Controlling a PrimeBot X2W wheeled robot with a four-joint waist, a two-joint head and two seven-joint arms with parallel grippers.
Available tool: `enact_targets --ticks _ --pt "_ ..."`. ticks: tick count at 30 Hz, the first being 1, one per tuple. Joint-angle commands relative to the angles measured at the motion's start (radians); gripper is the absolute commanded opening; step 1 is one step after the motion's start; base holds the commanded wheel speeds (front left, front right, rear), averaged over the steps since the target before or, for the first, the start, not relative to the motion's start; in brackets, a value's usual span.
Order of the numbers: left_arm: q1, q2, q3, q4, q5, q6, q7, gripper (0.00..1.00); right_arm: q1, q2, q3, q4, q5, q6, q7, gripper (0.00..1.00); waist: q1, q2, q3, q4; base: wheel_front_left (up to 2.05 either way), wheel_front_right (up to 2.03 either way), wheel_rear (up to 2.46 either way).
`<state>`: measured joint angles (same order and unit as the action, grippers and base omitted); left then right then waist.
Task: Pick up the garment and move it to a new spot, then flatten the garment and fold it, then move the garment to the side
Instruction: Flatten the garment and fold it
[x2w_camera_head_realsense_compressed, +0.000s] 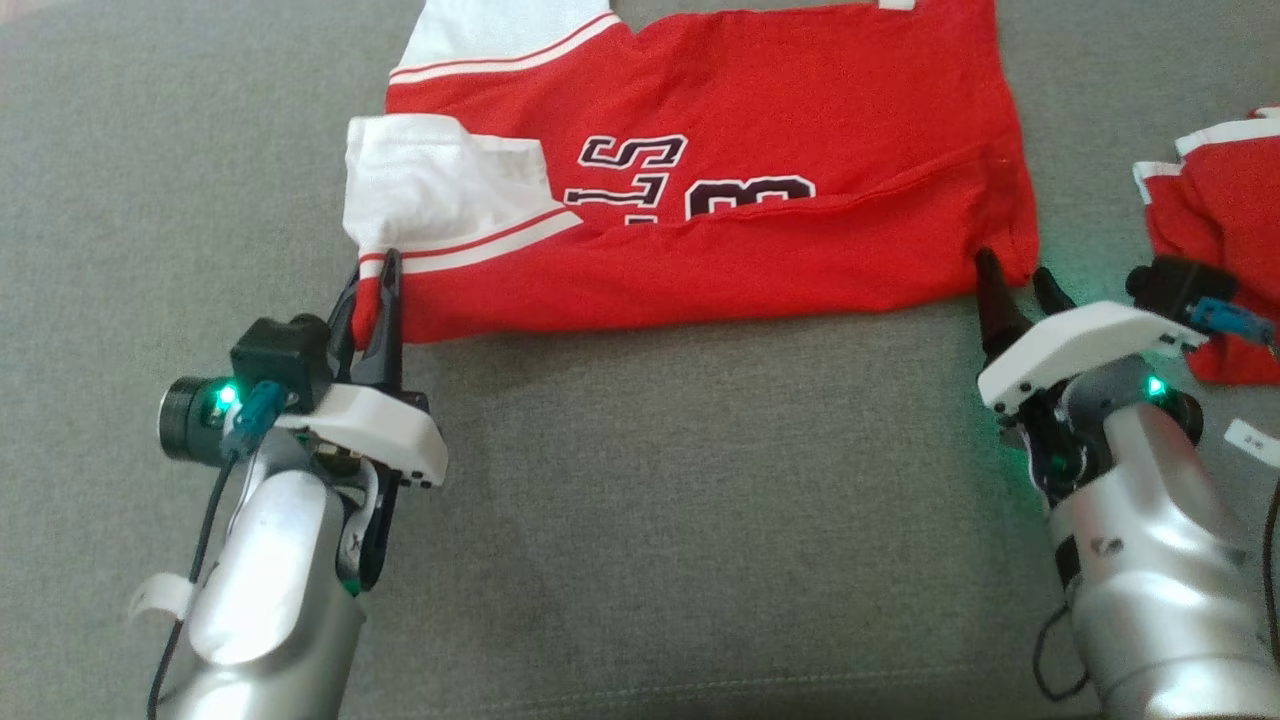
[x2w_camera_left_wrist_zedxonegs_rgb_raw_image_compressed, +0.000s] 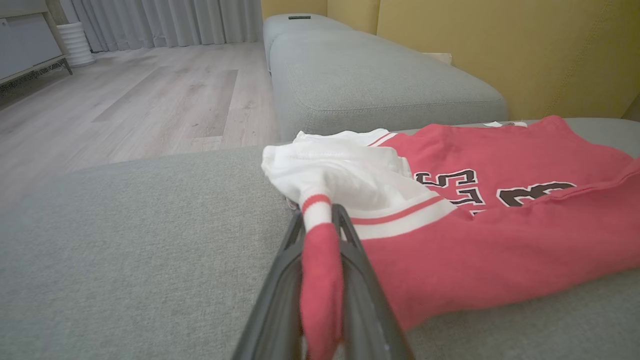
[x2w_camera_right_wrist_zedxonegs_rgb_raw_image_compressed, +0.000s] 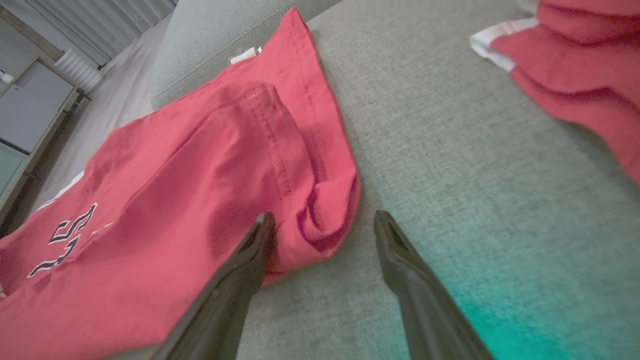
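The garment (x2w_camera_head_realsense_compressed: 720, 210) is a red jersey with white sleeves and dark lettering, lying folded lengthwise across the grey sofa cushion (x2w_camera_head_realsense_compressed: 640, 500). My left gripper (x2w_camera_head_realsense_compressed: 378, 285) is shut on its near left corner, where the red and white striped sleeve edge meets the red body; the left wrist view shows that cloth (x2w_camera_left_wrist_zedxonegs_rgb_raw_image_compressed: 320, 250) pinched between the fingers. My right gripper (x2w_camera_head_realsense_compressed: 1012, 278) stands open at the garment's near right corner (x2w_camera_right_wrist_zedxonegs_rgb_raw_image_compressed: 320, 220). One finger (x2w_camera_right_wrist_zedxonegs_rgb_raw_image_compressed: 250, 255) rests against the cloth and the other (x2w_camera_right_wrist_zedxonegs_rgb_raw_image_compressed: 400, 250) is on bare cushion.
A second red and white garment (x2w_camera_head_realsense_compressed: 1220, 220) lies crumpled at the right edge of the cushion, close behind my right wrist. Another grey cushion (x2w_camera_left_wrist_zedxonegs_rgb_raw_image_compressed: 380, 85) adjoins on the far side, with wooden floor (x2w_camera_left_wrist_zedxonegs_rgb_raw_image_compressed: 125, 100) beyond the sofa's edge and a yellow wall (x2w_camera_left_wrist_zedxonegs_rgb_raw_image_compressed: 525, 55) behind.
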<state>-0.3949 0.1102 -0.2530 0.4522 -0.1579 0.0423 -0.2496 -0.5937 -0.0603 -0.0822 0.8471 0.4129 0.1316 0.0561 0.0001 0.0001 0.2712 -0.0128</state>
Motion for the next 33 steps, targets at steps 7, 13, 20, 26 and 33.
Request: enact_targets --ticks 7,13,20,26,33 --pt "-0.062 0.004 0.026 -0.017 0.024 -0.009 -0.012 0.00 -0.139 0.009 0.063 0.126 -0.030 -0.001 -0.024 0.31 -0.0001 -0.0001 0.021 0.010 0.00 0.00 0.00" --pt "-0.059 0.003 0.040 0.013 0.022 -0.009 -0.012 0.00 -0.161 -0.033 0.080 0.127 -0.112 -0.001 -0.109 0.00 -0.0001 -0.0001 0.004 -0.011 0.00 0.00 0.00" --pt "-0.042 0.008 0.062 0.037 0.015 -0.015 -0.012 0.00 -0.102 -0.080 0.115 0.023 -0.034 -0.001 -0.108 0.00 -0.0001 -0.0001 -0.025 -0.040 0.00 0.00 0.00" --pt "-0.032 -0.004 0.064 0.039 0.012 -0.029 -0.012 0.00 -0.022 -0.166 0.180 -0.122 0.083 -0.001 -0.031 0.00 -0.0001 -0.0001 -0.052 -0.035 0.00 0.00 0.00" --pt "0.032 -0.014 0.068 0.039 0.005 -0.047 -0.012 0.00 0.120 -0.166 0.227 -0.267 0.114 -0.001 -0.019 0.00 -0.0001 -0.0001 -0.103 -0.019 0.00 0.00 0.00"
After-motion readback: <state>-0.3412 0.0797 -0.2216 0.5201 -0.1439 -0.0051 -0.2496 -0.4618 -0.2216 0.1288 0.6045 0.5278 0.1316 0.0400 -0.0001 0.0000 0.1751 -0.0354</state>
